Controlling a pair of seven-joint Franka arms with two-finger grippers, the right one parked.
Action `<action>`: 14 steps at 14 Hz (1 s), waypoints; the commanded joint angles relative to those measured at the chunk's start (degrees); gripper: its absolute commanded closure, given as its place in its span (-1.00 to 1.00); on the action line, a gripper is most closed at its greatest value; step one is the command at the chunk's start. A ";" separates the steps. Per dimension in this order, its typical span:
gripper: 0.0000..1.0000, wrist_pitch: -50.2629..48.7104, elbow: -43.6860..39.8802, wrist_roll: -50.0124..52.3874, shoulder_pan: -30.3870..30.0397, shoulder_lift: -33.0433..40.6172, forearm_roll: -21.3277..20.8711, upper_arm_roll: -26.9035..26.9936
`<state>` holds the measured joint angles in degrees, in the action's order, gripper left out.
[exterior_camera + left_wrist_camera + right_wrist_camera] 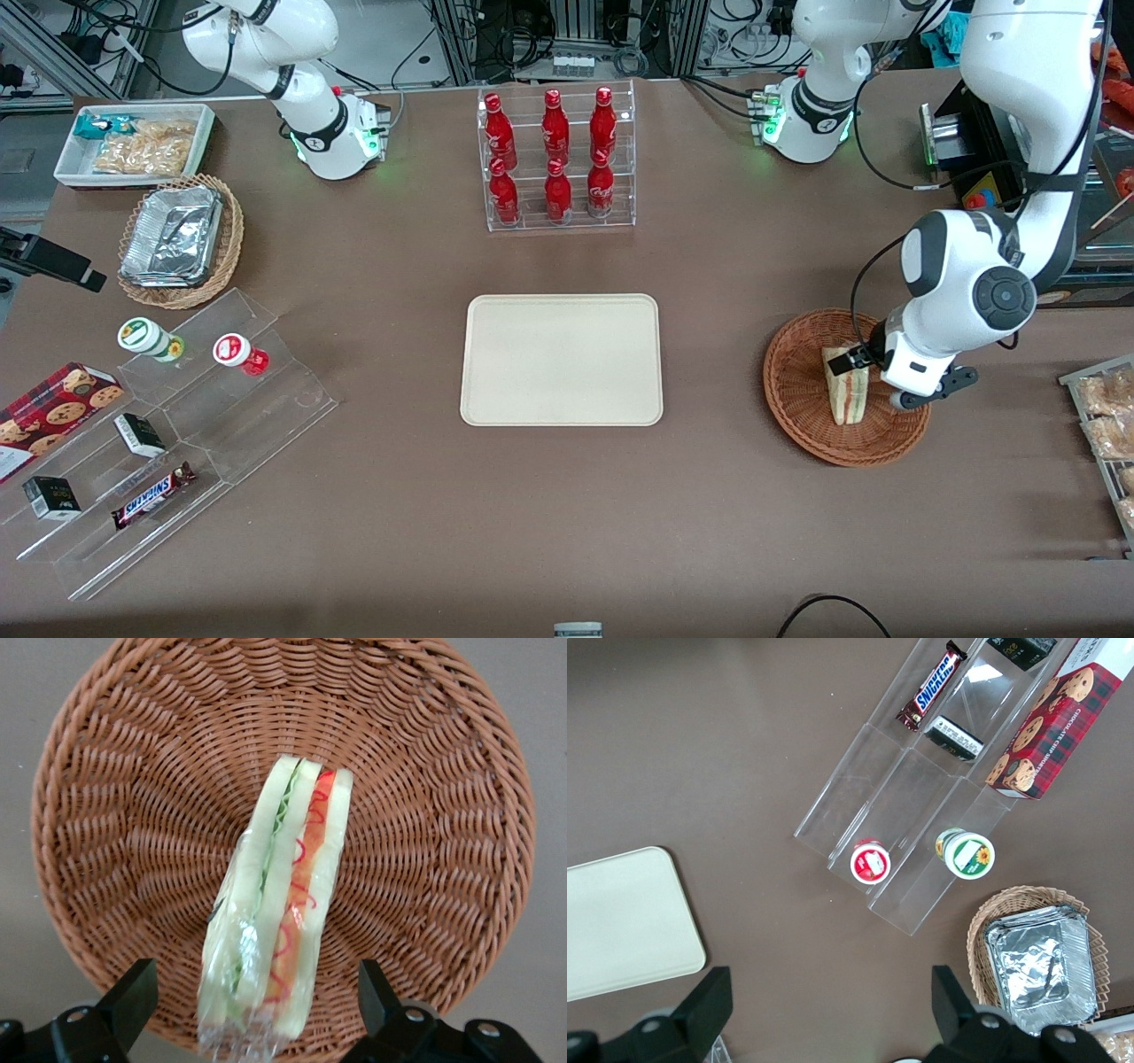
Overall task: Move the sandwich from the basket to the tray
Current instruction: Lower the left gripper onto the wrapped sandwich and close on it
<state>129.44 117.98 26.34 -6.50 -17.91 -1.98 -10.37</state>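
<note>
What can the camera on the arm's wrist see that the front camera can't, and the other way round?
Only the left wrist view shows the sandwich's layers end-on: green filling stripe, red-orange stripe, pale bread, with the open gripper's fingers standing apart on either side of it.

The front view, unlike the left wrist view, shows the cream tray with nothing on it, the rack of red bottles, and the foil containers in a lighter wicker basket toward the parked arm's end of the table.

Both show the sandwich standing in the reddish-brown basket, with the gripper at it.

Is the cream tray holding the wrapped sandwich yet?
No, the wrapped wedge sandwich sits in the reddish-brown wicker basket, by the open pincer.
</note>
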 commanded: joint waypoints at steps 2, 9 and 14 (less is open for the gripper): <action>-1.00 2.47 -0.29 0.55 0.34 -3.26 -1.08 -0.09; 0.66 1.54 -2.47 -3.40 0.43 -3.10 -1.44 -0.26; 0.66 -16.48 -18.46 10.87 9.01 -4.05 -0.65 -6.50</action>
<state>118.12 105.59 28.91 -2.88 -20.92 -2.43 -15.77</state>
